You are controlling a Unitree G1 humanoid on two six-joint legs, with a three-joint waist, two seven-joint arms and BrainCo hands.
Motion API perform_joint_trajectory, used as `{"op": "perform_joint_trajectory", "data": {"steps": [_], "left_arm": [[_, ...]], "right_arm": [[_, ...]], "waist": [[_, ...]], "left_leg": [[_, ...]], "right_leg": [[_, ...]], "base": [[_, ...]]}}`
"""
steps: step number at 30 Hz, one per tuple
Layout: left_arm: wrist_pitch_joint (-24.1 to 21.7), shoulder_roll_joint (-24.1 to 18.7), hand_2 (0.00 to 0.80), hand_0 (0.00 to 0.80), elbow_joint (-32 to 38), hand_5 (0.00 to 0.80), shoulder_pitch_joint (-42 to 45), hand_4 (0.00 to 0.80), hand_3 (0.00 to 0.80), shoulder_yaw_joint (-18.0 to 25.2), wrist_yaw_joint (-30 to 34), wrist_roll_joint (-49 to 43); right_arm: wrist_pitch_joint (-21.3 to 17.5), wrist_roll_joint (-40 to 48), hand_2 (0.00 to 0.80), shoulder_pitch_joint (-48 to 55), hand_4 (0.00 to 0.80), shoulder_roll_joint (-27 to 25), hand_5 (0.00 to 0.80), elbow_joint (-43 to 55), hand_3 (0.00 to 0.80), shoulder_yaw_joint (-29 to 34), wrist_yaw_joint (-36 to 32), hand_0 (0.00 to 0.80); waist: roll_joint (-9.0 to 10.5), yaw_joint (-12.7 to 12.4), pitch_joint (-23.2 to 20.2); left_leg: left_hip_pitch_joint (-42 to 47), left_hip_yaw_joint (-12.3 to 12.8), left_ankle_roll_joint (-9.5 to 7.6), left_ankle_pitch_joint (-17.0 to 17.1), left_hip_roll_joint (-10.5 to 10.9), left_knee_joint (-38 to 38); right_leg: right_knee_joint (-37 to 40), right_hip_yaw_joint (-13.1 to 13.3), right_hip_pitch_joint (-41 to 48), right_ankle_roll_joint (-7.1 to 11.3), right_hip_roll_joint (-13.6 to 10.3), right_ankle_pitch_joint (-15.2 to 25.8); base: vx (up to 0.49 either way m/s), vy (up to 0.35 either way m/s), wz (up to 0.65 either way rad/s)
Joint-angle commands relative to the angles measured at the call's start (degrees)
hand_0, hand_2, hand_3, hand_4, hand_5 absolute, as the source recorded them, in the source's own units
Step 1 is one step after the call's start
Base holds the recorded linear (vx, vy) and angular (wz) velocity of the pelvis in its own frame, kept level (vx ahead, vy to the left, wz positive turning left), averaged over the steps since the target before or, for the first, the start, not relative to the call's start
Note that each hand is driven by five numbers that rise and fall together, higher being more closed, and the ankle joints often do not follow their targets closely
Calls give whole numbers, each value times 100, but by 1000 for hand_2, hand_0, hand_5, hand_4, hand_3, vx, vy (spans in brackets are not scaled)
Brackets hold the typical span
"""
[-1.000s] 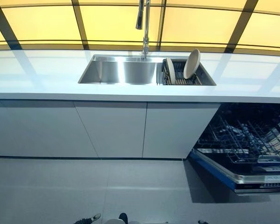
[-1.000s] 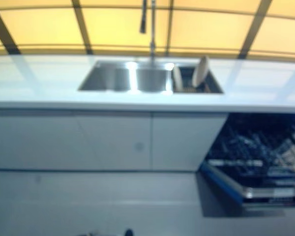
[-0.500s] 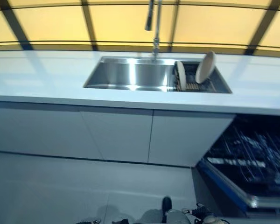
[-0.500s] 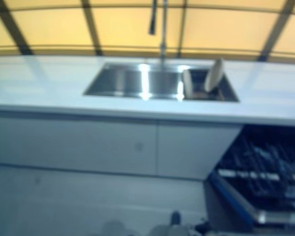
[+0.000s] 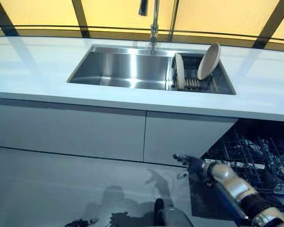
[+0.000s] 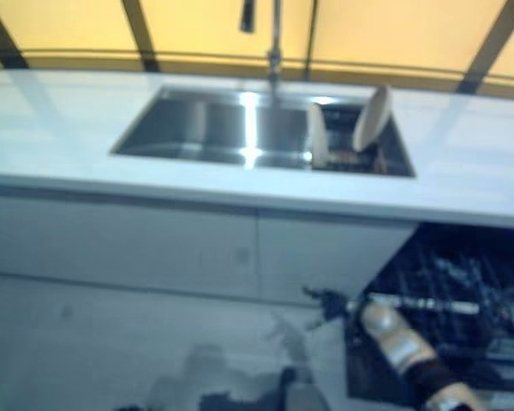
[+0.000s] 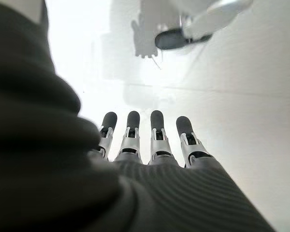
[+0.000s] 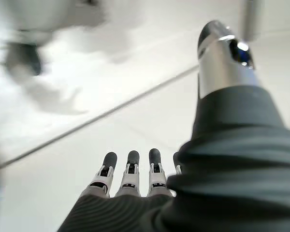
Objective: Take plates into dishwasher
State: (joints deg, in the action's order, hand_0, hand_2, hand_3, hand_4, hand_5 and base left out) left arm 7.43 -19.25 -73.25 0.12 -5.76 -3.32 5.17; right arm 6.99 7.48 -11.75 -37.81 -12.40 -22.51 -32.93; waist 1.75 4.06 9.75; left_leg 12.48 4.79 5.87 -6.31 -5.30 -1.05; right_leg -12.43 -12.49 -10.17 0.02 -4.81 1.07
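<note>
No legible writing is visible. Countertop (image 5: 33,71) carries the sink (image 5: 118,68); two plates (image 5: 208,61) stand in its rack. Dishwasher (image 5: 255,156) is open below. Right hand (image 5: 191,164), fingers extended and empty, hangs above bare floor (image 5: 52,189). Left hand (image 7: 150,140): fingers straight, empty.

Right hand (image 5: 191,164) hung low, fingers straight, over bare floor (image 5: 61,184). Cupboard front (image 5: 180,137) stood just beyond it, counter edge (image 5: 132,101) overhead. Dishwasher rack (image 5: 255,151) lay open beside it; wire tines crowded that side.
</note>
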Motion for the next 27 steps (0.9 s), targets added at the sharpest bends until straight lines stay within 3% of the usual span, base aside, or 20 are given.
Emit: {"op": "perform_joint_trajectory", "data": {"steps": [1, 4, 6, 8, 9, 10, 11, 12, 13, 14, 15, 17, 19, 22, 27], "left_arm": [[-130, -326, 0, 0, -290, 0, 214, 0, 0, 248, -36, -284], [-196, -304, 0, 0, -429, 0, 312, 0, 0, 346, -130, -259], [-142, -319, 0, 0, -492, 0, 347, 0, 0, 437, -129, -156], [-99, -284, 0, 0, -533, 0, 374, 0, 0, 515, -140, -45], [-127, -213, 0, 0, -597, 0, 415, 0, 0, 566, -159, 42], [-172, -165, 0, 0, -638, 0, 454, 0, 0, 635, -177, 80], [-182, -93, 0, 0, -614, 0, 478, 0, 0, 552, -192, 150], [-188, -83, 0, 0, -608, 0, 475, 0, 0, 526, -193, 170], [-246, 6, 0, 0, -562, 0, 460, 0, 0, 399, -230, 257], [-255, 22, 0, 0, -557, 0, 451, 0, 0, 381, -226, 251], [-221, 42, 0, 0, -479, 0, 388, 0, 0, 249, -257, 191], [-154, 28, 0, 0, -410, 0, 322, 0, 0, 151, -304, 15], [-140, -65, 0, 0, -442, 0, 203, 0, 0, 107, -402, 137], [-170, -203, 0, 0, -494, 0, 42, 0, 0, 114, -331, 196], [-194, -366, 0, 0, -461, 0, -251, 0, 0, -36, -357, 341]], "right_arm": [[215, 1485, 0, -406, 0, 164, 0, 570, 0, 116, -1318, 0], [397, 2309, 0, -680, 0, 313, 0, 870, 0, 428, -1407, 0], [697, 3047, 0, -983, 0, 395, 0, 1030, 0, 646, -1443, 0], [825, 3477, 0, -1209, 0, 497, 0, 974, 0, 863, -1391, 0], [741, 3800, 0, -1398, 0, 580, 0, 834, 0, 1000, -1324, 0], [586, 4054, 0, -1467, 0, 617, 0, 788, 0, 1059, -1191, 0], [541, 4472, 0, -1631, 0, 664, 0, 802, 0, 1219, -627, 0], [539, 4529, 0, -1667, 0, 679, 0, 793, 0, 1246, -497, 0], [141, 4621, 0, -1928, 0, 819, 0, 514, 0, 1454, 381, 0], [20, 4612, 0, -1975, 0, 824, 0, 457, 0, 1464, 559, 0], [-187, 4795, 0, -2101, 0, 698, 0, 387, 0, 1653, 1355, 0], [-502, 5007, 0, -2252, 0, 410, 0, 220, 0, 1811, 2093, 0], [-634, 5200, 0, -2386, 0, 219, 0, 75, 0, 1961, 2380, 0], [-708, 5285, 0, -2577, 0, 22, 0, -293, 0, 2130, 2302, 0], [-853, 5715, 0, -3286, 0, -628, 0, -898, 0, 2309, 3093, 0]], "waist": [[231, -14, -25], [205, -74, -129], [126, -71, -270], [84, -75, -382], [123, -134, -420], [212, -232, -390], [328, -506, -201], [356, -536, -185], [235, -697, -89], [217, -741, -38], [38, -857, -5], [65, -972, 35], [112, -898, -88], [103, -835, -221], [194, -825, -547]], "left_leg": [[467, 405, -312, -307, 192, 340], [554, 504, -250, -398, 96, 520], [631, 494, -64, -32, -96, 875], [569, 531, 127, 577, -290, 1569], [212, 451, 275, 1189, -327, 2601], [-269, 312, 297, 1488, -193, 3193], [-1534, 119, 255, 1413, -25, 3990], [-1710, 95, 230, 1410, 19, 4028], [-2047, 191, 189, 1381, -40, 3126], [-1973, 239, 189, 1376, -60, 2922], [-2270, 595, 265, 1883, -465, 1452], [-2378, 535, 230, 1983, -504, 940], [-2016, 574, 33, 1509, -300, 721], [-1497, 518, -93, 1270, -133, 354], [-1344, 634, -195, 1098, -3, 239]], "right_leg": [[258, -568, -276, 991, -1015, 1023], [283, -652, -150, 898, -947, 916], [321, -711, -41, 693, -773, 756], [511, -735, 182, 455, -558, 622], [672, -693, 452, 240, -399, 477], [757, -611, 661, 138, -389, 395], [894, -363, 1200, 77, -405, 275], [917, -332, 1253, 81, -429, 265], [952, -252, 1550, 227, -438, 130], [957, -226, 1624, 254, -441, 104], [1004, -247, 1960, 415, -351, -33], [936, -94, 2177, 466, -362, -198], [851, -74, 2127, 548, -448, -250], [748, -134, 1989, 651, -571, -214], [851, -193, 1975, 595, -500, -290]], "base": [[251, -68, -79], [193, -104, -61], [179, -138, -21], [170, -161, -28], [246, -180, -32], [334, -164, -41], [243, -56, -46], [321, 103, -63], [242, 154, -60], [434, 295, -60], [316, 192, -56], [328, 157, -47], [185, 128, -18], [150, 104, -47], [112, 26, -7]]}}
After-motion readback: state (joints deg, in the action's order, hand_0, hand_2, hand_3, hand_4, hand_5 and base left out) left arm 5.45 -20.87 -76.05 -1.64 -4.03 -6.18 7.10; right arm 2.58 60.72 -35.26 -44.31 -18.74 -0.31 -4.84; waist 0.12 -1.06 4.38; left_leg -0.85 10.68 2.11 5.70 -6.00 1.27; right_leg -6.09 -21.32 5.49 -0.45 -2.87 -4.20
